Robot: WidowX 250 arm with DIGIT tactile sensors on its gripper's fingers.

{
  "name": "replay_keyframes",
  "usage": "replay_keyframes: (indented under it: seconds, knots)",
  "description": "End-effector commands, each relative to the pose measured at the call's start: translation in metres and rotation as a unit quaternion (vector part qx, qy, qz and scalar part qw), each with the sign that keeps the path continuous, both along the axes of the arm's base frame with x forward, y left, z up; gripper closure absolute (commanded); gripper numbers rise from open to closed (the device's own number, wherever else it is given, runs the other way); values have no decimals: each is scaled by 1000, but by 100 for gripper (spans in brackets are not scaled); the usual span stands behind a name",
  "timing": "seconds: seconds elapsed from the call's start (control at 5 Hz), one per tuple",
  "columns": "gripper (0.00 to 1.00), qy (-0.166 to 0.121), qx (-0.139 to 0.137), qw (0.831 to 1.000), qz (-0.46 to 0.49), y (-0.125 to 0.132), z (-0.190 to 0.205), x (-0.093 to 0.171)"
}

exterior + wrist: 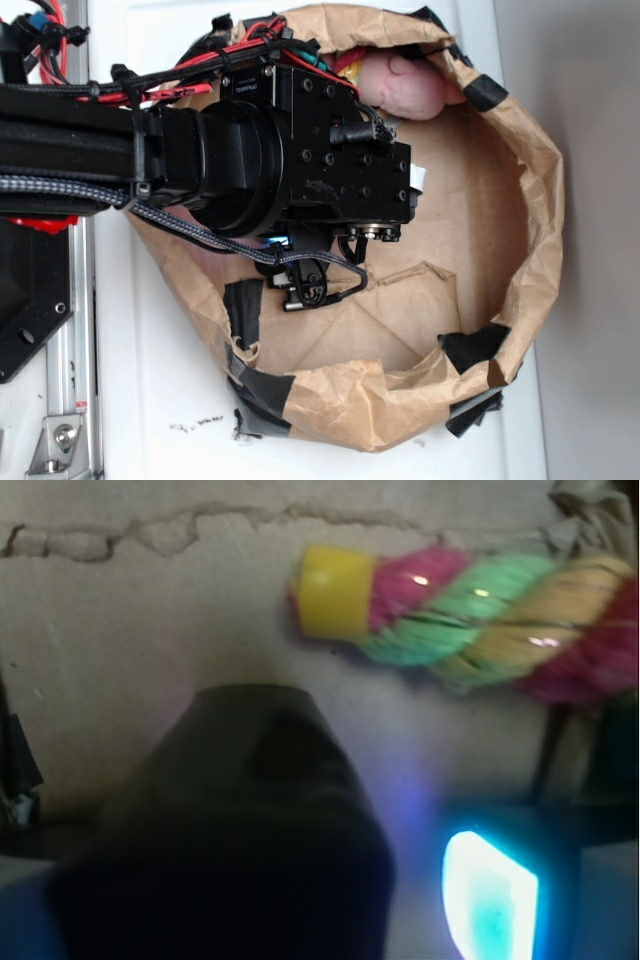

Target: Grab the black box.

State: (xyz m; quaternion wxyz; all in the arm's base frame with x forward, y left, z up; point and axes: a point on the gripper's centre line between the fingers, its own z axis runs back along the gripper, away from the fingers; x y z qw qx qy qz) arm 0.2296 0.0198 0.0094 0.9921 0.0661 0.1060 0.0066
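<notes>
My gripper (375, 200) points down into the brown paper bag (530, 190), and the arm's black wrist hides its fingers in the exterior view. In the wrist view a large, blurred black mass (235, 840) fills the lower left, very close to the camera. I cannot tell whether it is the black box or part of the gripper. A glowing cyan patch (490, 895) sits at the lower right. No black box shows clearly in the exterior view. The jaws' opening cannot be read.
A striped pink, green and yellow rope toy (470, 615) with a yellow cap lies against the bag wall ahead. A pink soft toy (405, 85) lies at the bag's far side. Black tape patches (475, 345) mark the bag rim. A flat black plate (30, 300) is at the left.
</notes>
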Motion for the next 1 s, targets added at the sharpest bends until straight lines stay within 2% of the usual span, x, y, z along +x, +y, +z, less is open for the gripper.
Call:
replay_keyframes:
  seconds: [0.0,0.2,0.4,0.6,0.8]
  knots:
    - [100,-21,-6,1000,-6,-6,35,-5]
    - [100,-83,23,996,-24,-8,84,4]
    - [100,-98,42,994,-8,-16,135,16]
    - [100,-100,34,994,-1,-18,174,24]
    - [100,-78,31,996,9,-14,170,28]
